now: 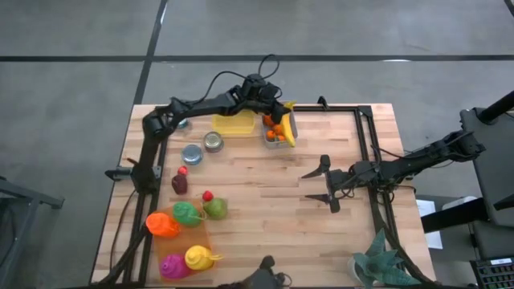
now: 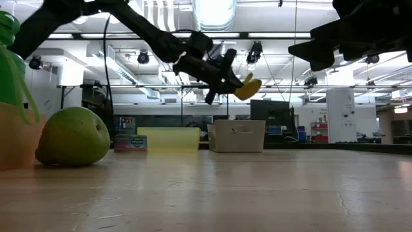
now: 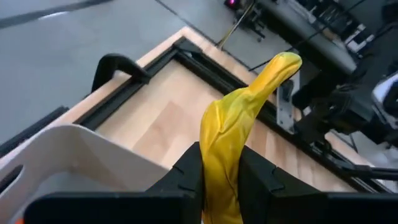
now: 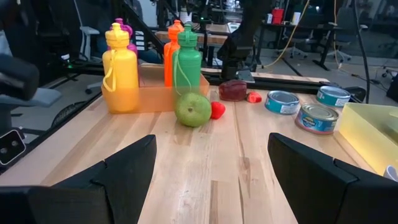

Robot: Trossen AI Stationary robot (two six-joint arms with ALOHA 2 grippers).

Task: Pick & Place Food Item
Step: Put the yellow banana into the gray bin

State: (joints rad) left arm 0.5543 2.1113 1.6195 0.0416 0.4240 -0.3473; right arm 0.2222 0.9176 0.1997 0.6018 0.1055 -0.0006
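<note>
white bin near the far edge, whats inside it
The white bin shows orange pieces, partly covered by the banana that the left gripper holds above it. What lies beneath is hidden.

Yellow banana (image 3: 233, 134); white bin (image 2: 237, 135); translucent yellow container (image 1: 234, 124); green pear (image 4: 193, 109); yellow (image 4: 120, 70), orange (image 4: 172, 46), green (image 4: 188, 59) and magenta (image 1: 173, 266) bottles; pale wood table (image 1: 257, 209).

Left gripper (image 3: 221, 180) clamped (right gripper (image 1: 328, 184) agape)
</note>
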